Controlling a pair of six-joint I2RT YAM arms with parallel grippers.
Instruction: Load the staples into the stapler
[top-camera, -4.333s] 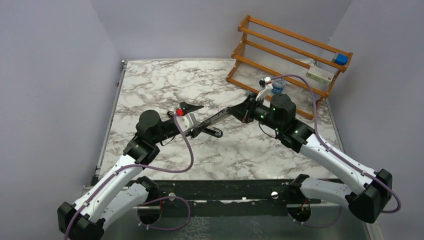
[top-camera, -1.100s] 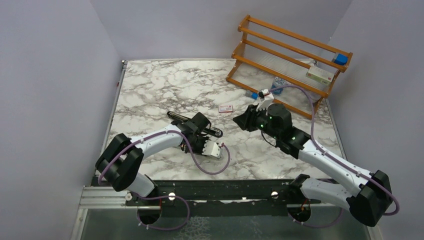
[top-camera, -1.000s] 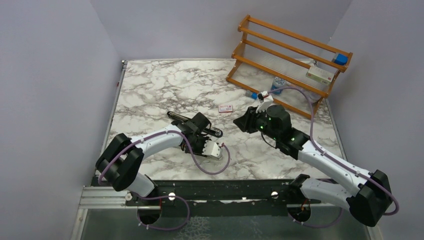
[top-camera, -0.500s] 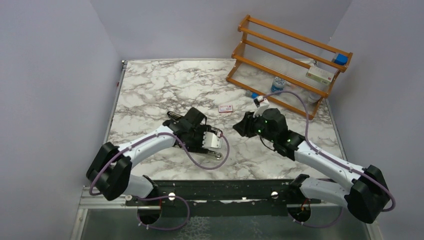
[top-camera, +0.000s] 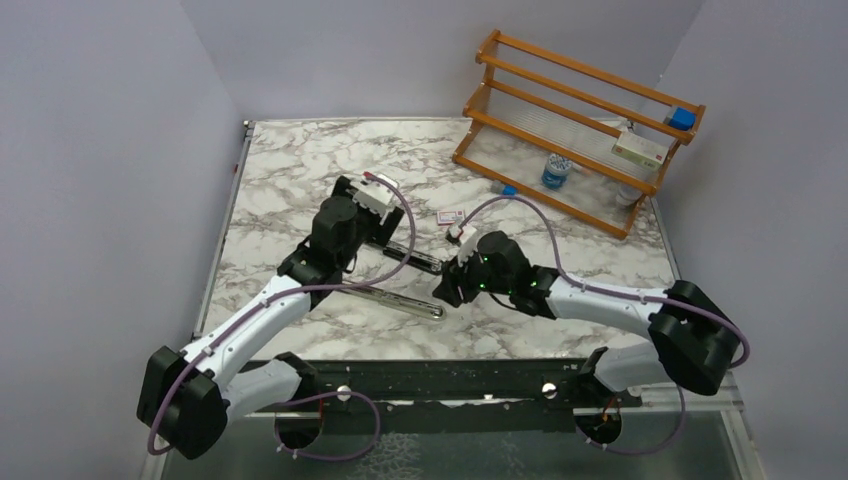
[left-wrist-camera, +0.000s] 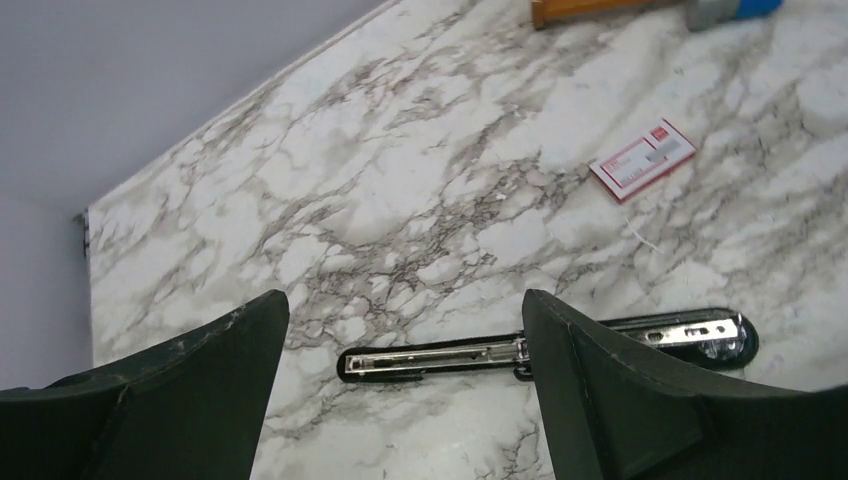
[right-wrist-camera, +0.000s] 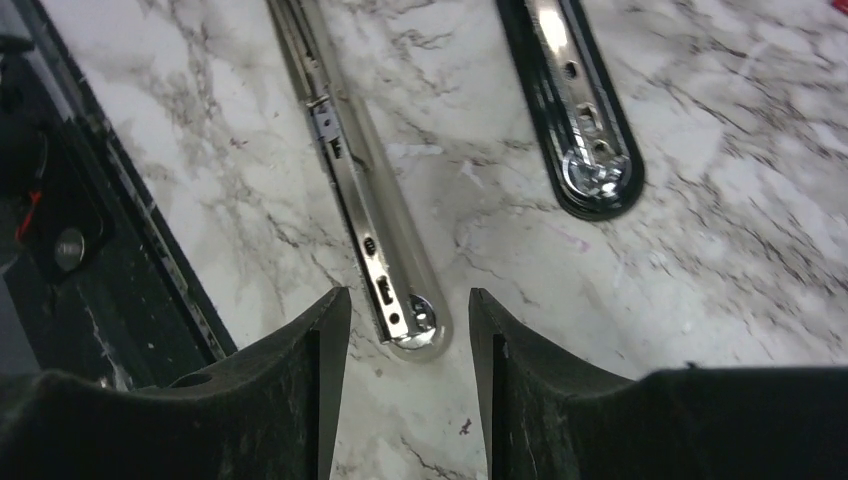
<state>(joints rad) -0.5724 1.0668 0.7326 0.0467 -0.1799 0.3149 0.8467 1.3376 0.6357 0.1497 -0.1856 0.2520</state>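
Note:
The stapler (top-camera: 395, 250) lies opened out flat on the marble, a slim black body with its silver channel (left-wrist-camera: 440, 357) facing up. A long silver metal piece (top-camera: 395, 301) lies apart from it, nearer the arms. The staples box (top-camera: 451, 216), pink-red with a white label, sits beyond the stapler, also seen as the box (left-wrist-camera: 643, 160) in the left wrist view. My left gripper (left-wrist-camera: 403, 300) hangs wide open above the stapler, holding nothing. My right gripper (right-wrist-camera: 408, 300) is low and open, its fingers either side of the silver piece's rounded end (right-wrist-camera: 417, 325) with gaps showing.
A wooden rack (top-camera: 580, 110) stands at the back right with a bottle (top-camera: 555, 172), a blue block (top-camera: 682, 118) and a carton (top-camera: 640, 150). A small blue item (top-camera: 510, 190) lies before it. The black frame (right-wrist-camera: 90, 230) borders the table's near edge.
My left arm has come down, swung back and opened its jaws wide. My right arm has moved left and down to the silver piece, jaws widening.

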